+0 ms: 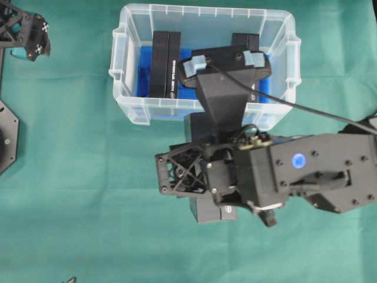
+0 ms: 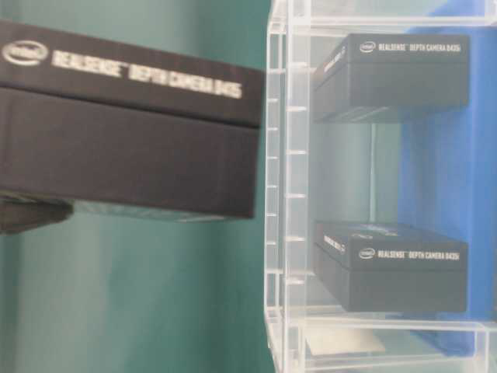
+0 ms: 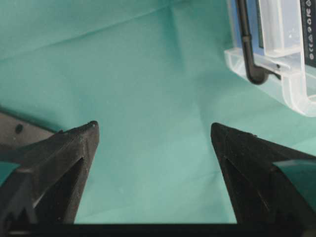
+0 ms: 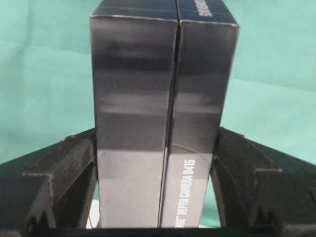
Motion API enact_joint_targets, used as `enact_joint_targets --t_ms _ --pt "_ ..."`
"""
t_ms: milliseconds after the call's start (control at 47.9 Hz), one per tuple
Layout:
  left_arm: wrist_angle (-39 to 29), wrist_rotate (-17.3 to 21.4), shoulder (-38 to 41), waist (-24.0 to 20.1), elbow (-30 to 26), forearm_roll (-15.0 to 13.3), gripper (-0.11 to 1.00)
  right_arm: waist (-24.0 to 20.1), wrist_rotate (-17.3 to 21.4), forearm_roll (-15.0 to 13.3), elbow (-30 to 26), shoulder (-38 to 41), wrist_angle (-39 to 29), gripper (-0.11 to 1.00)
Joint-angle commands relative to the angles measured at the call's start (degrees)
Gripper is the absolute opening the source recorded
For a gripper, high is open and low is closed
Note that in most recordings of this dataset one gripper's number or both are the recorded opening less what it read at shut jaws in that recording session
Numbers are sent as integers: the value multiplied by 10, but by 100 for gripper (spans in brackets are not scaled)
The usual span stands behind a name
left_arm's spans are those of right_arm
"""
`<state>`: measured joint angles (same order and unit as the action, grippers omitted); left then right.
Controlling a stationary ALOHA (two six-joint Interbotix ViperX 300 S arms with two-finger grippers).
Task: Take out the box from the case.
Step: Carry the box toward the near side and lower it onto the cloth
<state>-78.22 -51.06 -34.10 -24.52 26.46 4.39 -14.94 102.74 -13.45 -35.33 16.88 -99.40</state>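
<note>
Right gripper (image 4: 155,163) pinches a black box (image 4: 163,98) outside the case (image 1: 132,112), which holds two more boxes (image 1: 165,65).

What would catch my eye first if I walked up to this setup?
Probably the right gripper clamping a black box above the green cloth, outside the clear case. Two more black boxes still sit inside it, on blue lining. The left gripper hangs open, far left.
</note>
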Motion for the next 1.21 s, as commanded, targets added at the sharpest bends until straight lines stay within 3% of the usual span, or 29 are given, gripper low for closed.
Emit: enact_joint_targets --t_ms 0,188,375,730,939,1189 --pt "4 0 -1 -2 -8 2 93 -2 -1 -2 -12 -8 1 67" --pt "3 0 0 -2 -9 1 93 -4 -2 -1 0 6 8 67" --pt "3 1 0 -2 -9 1 93 -5 1 4 49 11 43 67" --pt "4 3 2 -2 -8 4 93 -4 7 20 175 11 147 67" --pt "8 4 3 -2 -4 4 93 -4 35 33 250 11 232 67" --pt "26 5 4 -2 0 5 93 0 47 47 300 12 324 67"
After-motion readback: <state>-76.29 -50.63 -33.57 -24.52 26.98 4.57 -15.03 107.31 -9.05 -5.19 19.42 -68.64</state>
